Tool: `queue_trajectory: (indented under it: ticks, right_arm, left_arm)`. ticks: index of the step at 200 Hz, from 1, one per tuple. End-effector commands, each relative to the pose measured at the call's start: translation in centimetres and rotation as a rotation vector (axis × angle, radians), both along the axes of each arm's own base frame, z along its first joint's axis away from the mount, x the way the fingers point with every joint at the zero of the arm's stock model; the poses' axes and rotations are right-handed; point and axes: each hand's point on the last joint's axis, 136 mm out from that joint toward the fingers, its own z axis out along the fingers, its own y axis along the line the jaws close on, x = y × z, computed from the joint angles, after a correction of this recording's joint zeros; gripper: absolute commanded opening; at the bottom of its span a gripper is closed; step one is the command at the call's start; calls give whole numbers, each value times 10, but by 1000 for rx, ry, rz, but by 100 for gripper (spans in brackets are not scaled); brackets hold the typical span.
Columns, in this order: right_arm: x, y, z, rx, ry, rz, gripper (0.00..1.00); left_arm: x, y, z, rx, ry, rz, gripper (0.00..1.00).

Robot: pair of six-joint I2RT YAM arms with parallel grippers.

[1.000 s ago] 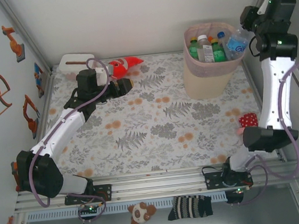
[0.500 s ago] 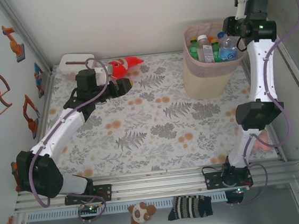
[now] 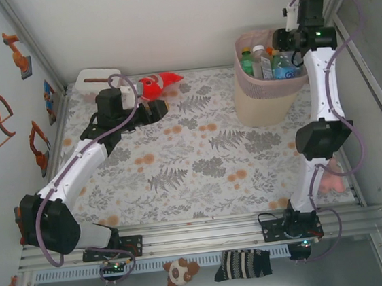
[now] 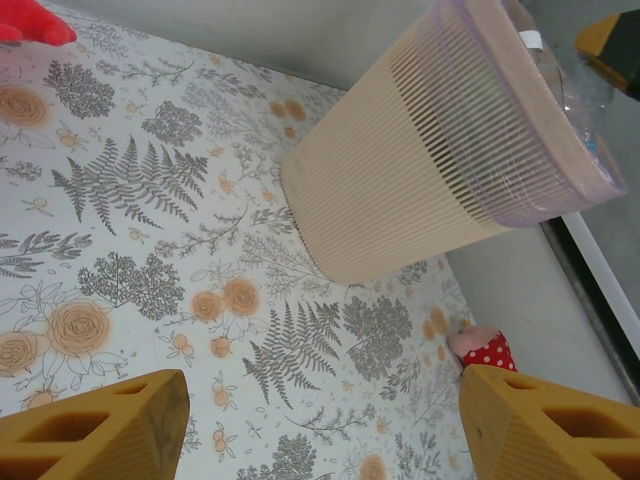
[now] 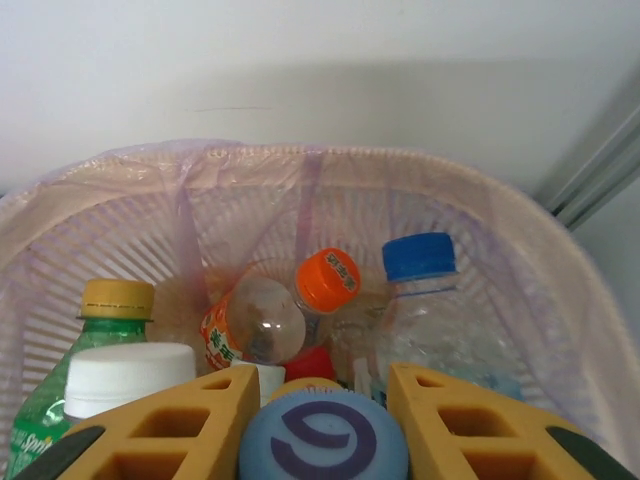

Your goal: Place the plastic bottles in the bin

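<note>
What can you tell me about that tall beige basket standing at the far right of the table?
The bin is a tall, rounded-square wastebasket of ribbed beige plastic, narrowing toward its base. A pink translucent liner folds over its rim. It stands upright on the floral tablecloth in the far right corner, near the back wall. Several plastic bottles stand or lie inside it.

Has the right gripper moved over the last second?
Yes. The right gripper, now opening around a bottle, swung left from outside the bin's right rim to over its opening.
</note>
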Motion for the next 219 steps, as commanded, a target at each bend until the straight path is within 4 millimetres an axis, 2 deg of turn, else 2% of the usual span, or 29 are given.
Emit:
queue_trajectory:
  ticks: [1, 31, 57, 79, 115, 139, 174, 198, 219]
  right_arm:
    - [3, 8, -26, 9, 76, 26, 37]
    - [8, 11, -51, 15, 130, 33, 43]
    - [10, 10, -54, 10, 135, 25, 47]
    - [7, 9, -37, 16, 102, 7, 53]
    - [-10, 11, 9, 36, 10, -8, 65]
    - [-23, 10, 31, 42, -30, -24, 67]
    - [-41, 5, 43, 29, -40, -54, 67]
    - [-52, 2, 37, 19, -10, -71, 54]
    - [-58, 4, 23, 31, 31, -67, 46]
  left_arm:
    - [-2, 4, 21, -6, -56, -1, 71]
    - [-3, 5, 20, -3, -53, 5, 71]
    - [-3, 5, 20, -4, -55, 5, 72]
    - [-3, 5, 21, -4, -58, 5, 72]
    - [-2, 7, 21, -1, -60, 10, 72]
    - [-1, 7, 22, 0, -61, 12, 72]
    - [2, 7, 22, 0, -63, 15, 72]
    - [3, 7, 21, 3, -64, 15, 72]
    - [4, 8, 19, 7, -62, 19, 72]
